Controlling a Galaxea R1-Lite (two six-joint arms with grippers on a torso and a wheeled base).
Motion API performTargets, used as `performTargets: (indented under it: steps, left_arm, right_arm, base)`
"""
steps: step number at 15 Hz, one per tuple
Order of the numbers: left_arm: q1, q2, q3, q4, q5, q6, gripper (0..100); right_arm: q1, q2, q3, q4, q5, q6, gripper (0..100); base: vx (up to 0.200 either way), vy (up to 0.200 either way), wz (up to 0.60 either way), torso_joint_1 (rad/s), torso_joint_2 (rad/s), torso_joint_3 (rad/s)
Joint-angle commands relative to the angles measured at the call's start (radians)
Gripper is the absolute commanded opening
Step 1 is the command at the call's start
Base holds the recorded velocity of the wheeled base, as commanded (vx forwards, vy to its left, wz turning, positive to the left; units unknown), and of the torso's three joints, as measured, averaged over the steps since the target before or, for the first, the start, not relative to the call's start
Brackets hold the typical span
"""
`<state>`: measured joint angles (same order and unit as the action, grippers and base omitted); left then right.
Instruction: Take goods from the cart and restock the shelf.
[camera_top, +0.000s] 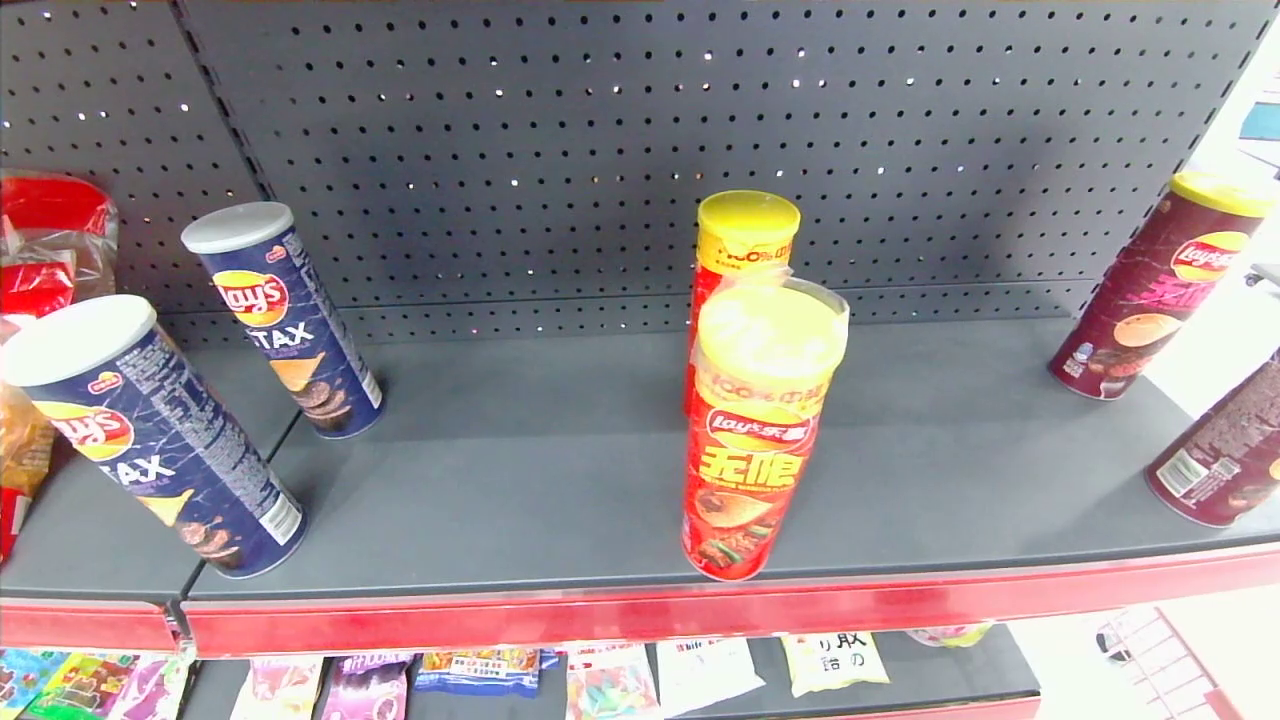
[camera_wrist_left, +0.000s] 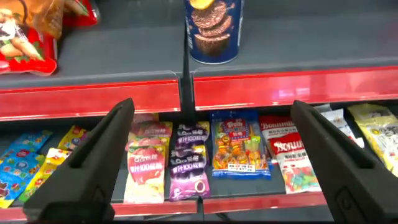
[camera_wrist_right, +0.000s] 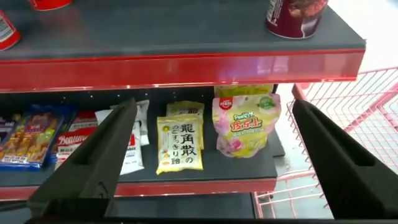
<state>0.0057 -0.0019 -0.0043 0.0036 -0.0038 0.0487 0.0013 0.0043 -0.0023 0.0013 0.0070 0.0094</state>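
Note:
On the grey upper shelf (camera_top: 560, 480) stand two blue chip cans (camera_top: 285, 320) at the left, two red cans with yellow lids (camera_top: 755, 430) in the middle and two maroon cans (camera_top: 1150, 290) at the right. My left gripper (camera_wrist_left: 212, 106) is open and holds nothing, in front of the shelf's red edge below a blue can (camera_wrist_left: 214, 31). My right gripper (camera_wrist_right: 214, 104) is also open and holds nothing, facing the lower shelf under a maroon can (camera_wrist_right: 295, 15). A pink wire cart (camera_wrist_right: 367, 99) stands beside the shelf's right end.
The lower shelf (camera_wrist_left: 249, 186) holds several candy and snack bags (camera_wrist_left: 239, 146), with yellow and pink bags (camera_wrist_right: 245, 121) toward its right end. Red snack bags (camera_top: 40, 250) sit at the upper shelf's far left. Bare shelf lies between the can groups.

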Motion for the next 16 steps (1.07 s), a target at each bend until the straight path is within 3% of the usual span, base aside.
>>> performTargets:
  steps: [1,9,10,11,16]
  left_arm:
    - [0.0,0.002,0.001,-0.001,-0.001,0.002,100]
    - [0.0,0.002,0.001,0.003,-0.016,0.02,100]
    - [0.0,0.002,0.001,0.003,-0.018,0.01,100]
    - [0.0,0.002,0.001,0.003,-0.022,-0.029,100]
    - [0.0,0.002,0.001,0.004,-0.015,-0.055,100]
  right_arm:
    - [0.0,-0.004,0.001,0.0,-0.005,0.003,100]
    - [0.0,-0.004,0.001,-0.001,0.03,0.02,100]
    - [0.0,-0.004,0.001,-0.001,0.025,0.023,100]
    - [0.0,-0.004,0.001,0.0,-0.022,0.023,100]
    - [0.0,-0.004,0.001,-0.001,-0.035,0.027,100]
  base:
    - [0.0,0.0,0.0,0.0,0.0,0.0]
    - [0.0,0.0,0.0,0.0,0.0,0.0]
    - [0.0,0.0,0.0,0.0,0.0,0.0]
    - [0.0,0.0,0.0,0.0,0.0,0.0]
    - [0.0,0.0,0.0,0.0,0.0,0.0]
